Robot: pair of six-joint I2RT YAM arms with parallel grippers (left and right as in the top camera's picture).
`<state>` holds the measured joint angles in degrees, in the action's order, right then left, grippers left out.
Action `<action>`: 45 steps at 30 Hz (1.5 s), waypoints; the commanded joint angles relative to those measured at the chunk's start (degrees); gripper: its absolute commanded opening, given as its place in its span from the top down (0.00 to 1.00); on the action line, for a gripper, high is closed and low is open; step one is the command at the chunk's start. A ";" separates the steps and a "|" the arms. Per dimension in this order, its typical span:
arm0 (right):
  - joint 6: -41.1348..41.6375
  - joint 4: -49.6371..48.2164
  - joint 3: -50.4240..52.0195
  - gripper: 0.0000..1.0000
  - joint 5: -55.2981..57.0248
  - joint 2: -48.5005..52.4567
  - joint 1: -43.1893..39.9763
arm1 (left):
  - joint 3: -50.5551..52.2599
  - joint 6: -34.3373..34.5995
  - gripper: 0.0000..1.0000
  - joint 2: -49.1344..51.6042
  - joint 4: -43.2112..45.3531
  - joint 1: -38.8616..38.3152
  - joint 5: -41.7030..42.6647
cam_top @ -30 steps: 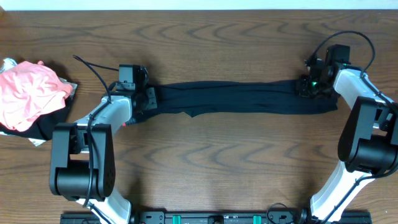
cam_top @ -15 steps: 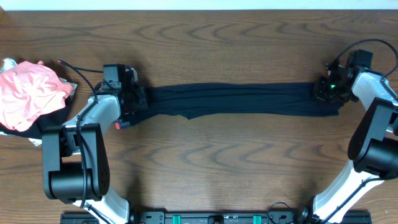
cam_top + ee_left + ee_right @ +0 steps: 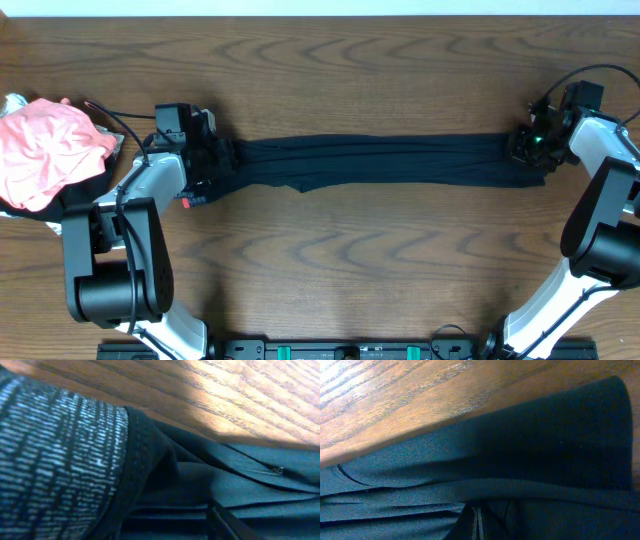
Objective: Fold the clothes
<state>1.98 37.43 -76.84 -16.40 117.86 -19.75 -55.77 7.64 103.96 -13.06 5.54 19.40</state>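
A black garment [image 3: 380, 160] is stretched into a long narrow band across the middle of the table. My left gripper [image 3: 222, 160] is opening at its left end, and my right gripper [image 3: 522, 147] is shut on its right end. The left wrist view shows dark pleated fabric [image 3: 220, 495] bunched close to the camera, with a grey-speckled waistband [image 3: 60, 460] at the left. The right wrist view shows smooth black fabric [image 3: 530, 460] and my shut fingertips [image 3: 477, 522] pressed together in it.
A crumpled pink garment [image 3: 40, 150] lies on a dark piece of clothing at the table's left edge, just left of my left arm. The table's [image 3: 350, 260] wood surface shows in front of and behind the garment.
Both grippers have moved outward, left to the left and right to the right, pulling the black garment longer and tauter. In the last half second the left gripper moved slightly further left.
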 commanded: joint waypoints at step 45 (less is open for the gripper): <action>0.55 8.59 -7.58 0.37 7.15 -8.20 -4.66 | 2.45 0.57 0.27 -4.94 -3.65 2.32 -14.08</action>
<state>2.44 44.80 -80.51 -12.01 116.22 -21.93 -53.80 7.70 98.21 -16.03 7.51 5.61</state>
